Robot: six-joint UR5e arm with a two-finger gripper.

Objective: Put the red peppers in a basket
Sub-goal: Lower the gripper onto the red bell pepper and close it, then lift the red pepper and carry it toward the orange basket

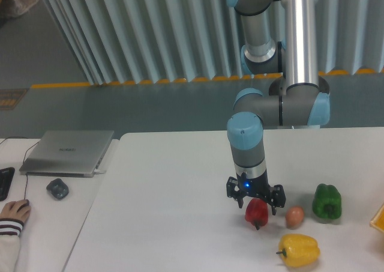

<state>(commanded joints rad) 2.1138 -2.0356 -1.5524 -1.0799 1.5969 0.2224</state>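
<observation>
Red pepper [257,212]: on the white table [168,224], right of centre, directly under my claw; all of it sits below my fingers.
Hand [13,211]: someone's, far left edge, striped cuff, resting on what looks like a mouse, on the neighbouring desk.
Laptop [67,152]: closed, silver, left desk, well apart from my work area.
Dark object [57,188]: small, grey, just in front of the laptop; cannot tell what it is.
My claw [255,199]: pointing straight down, blue light lit, fingers spread wide open above the red pepper, not pressing on it.
Round tan-pink fruit [294,217]: just right of the red pepper, near it, apart.
Yellow pepper [298,250]: nearer the camera than the fruit, lying on its side.
Green pepper [327,201]: right of the fruit, upright.
Yellow-orange corner [379,219]: at right frame edge, mostly cut off.
</observation>
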